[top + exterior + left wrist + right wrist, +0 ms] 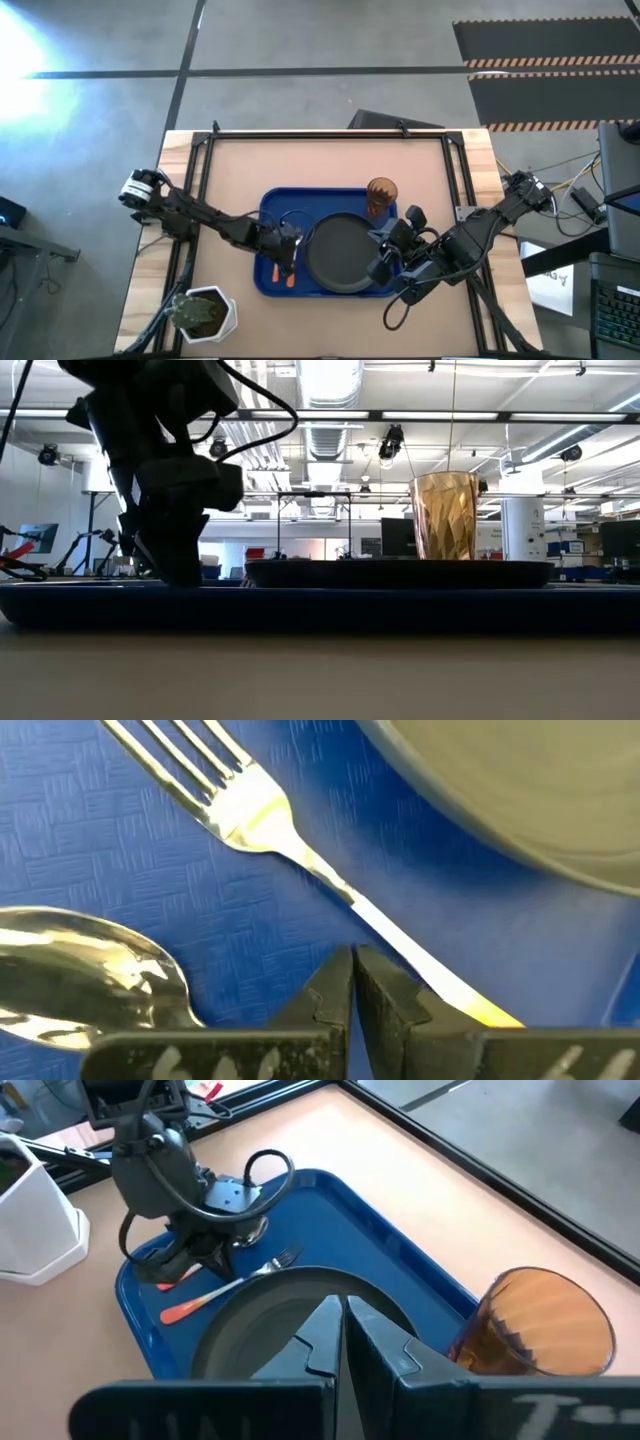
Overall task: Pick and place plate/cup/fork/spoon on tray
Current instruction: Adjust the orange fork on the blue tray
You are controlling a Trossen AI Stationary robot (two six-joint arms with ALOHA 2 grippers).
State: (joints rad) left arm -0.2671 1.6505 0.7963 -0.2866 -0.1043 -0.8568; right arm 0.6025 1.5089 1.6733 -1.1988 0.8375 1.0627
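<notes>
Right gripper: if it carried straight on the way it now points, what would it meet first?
Most likely the round dark grey-black plate directly ahead of the shut right gripper, though depth is hard to judge.

The light tan, wood-edged table carries a large flat blue plastic tray and a white pot with a green plant.

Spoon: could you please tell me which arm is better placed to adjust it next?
Left, probably. The left gripper hangs right over the spoon and fork at the tray's left end; the right gripper sits across the plate, farther away.
</notes>
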